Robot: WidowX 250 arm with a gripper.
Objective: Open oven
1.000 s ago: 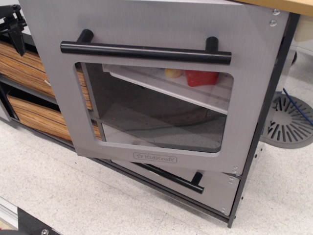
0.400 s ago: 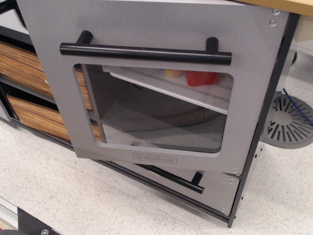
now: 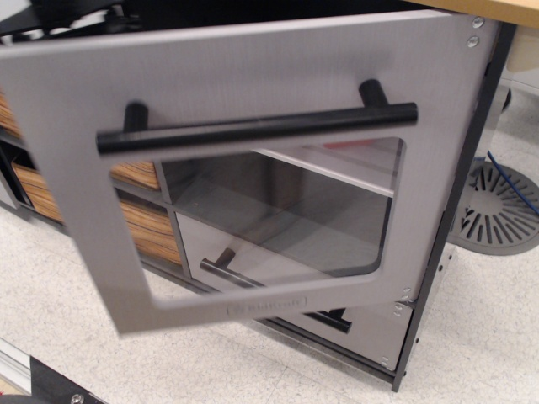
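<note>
The oven point(image 3: 253, 181) door has swung farther out on its right-hand hinges than a moment ago, so the opening is well under way. A dark shape at the top left edge may be the end effector, behind the door; its state cannot be determined.
</note>
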